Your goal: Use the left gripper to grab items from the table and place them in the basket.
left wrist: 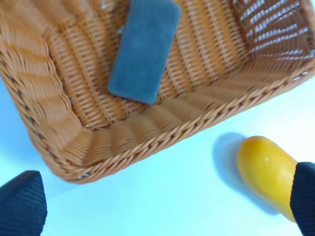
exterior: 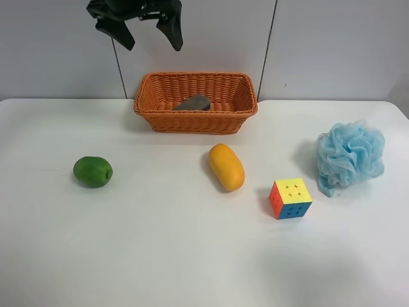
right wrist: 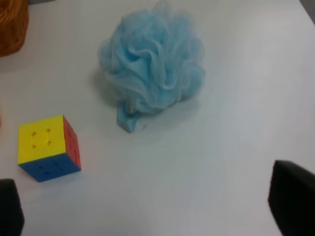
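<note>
The orange wicker basket (exterior: 160, 118) stands at the back of the white table (exterior: 160, 243). The flat grey block (exterior: 193, 103) lies inside it, also seen in the left wrist view (left wrist: 143, 49) on the basket's floor (left wrist: 147, 128). My left gripper (exterior: 152, 43) hangs open and empty, high above the basket's left end (left wrist: 162, 206). The green fruit (exterior: 92, 171), the mango (exterior: 226, 167) (left wrist: 266, 169), the puzzle cube (exterior: 290, 197) (right wrist: 47, 147) and the blue pouf (exterior: 349, 155) (right wrist: 155, 64) lie on the table. My right gripper (right wrist: 150, 204) is open and empty, above the table near the cube and pouf.
A grey panelled wall stands behind the table. The right arm does not show in the exterior high view. The basket's corner (right wrist: 10, 24) shows at the edge of the right wrist view.
</note>
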